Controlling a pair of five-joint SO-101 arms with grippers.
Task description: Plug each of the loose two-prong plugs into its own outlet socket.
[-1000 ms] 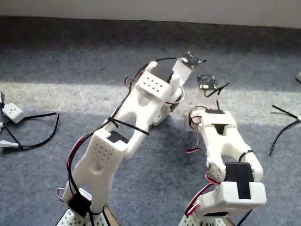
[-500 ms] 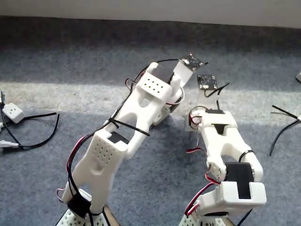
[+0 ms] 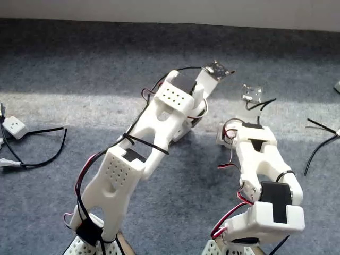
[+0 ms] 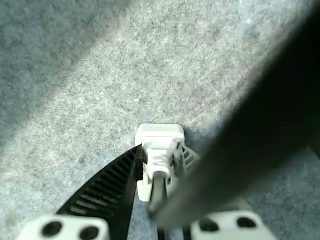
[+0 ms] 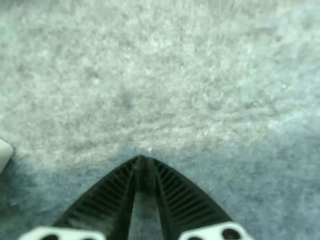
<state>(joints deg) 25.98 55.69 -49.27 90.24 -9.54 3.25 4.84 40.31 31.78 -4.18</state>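
In the left wrist view my left gripper (image 4: 161,159) is shut on a white two-prong plug (image 4: 156,167) whose cable runs back between the fingers. The plug's front end meets a small white outlet socket (image 4: 160,133) lying on the grey carpet; whether the prongs are in is hidden. My right gripper (image 5: 145,164) hovers over bare carpet, its ribbed black fingers (image 5: 117,192) shut with nothing between them. In the high view the left arm (image 3: 159,122) stretches to the middle and the right arm (image 3: 260,159) stands beside it.
A white plug block (image 3: 14,126) with a black cable (image 3: 48,154) lies at the carpet's left edge. More black cables (image 3: 321,141) lie at the right edge. A white corner (image 5: 4,152) shows at the right wrist view's border. Grey carpet stretches beyond both arms.
The right arm has swung to the right, away from the left arm, and its wrist camera now sits farther right. The left arm has sunk a little.
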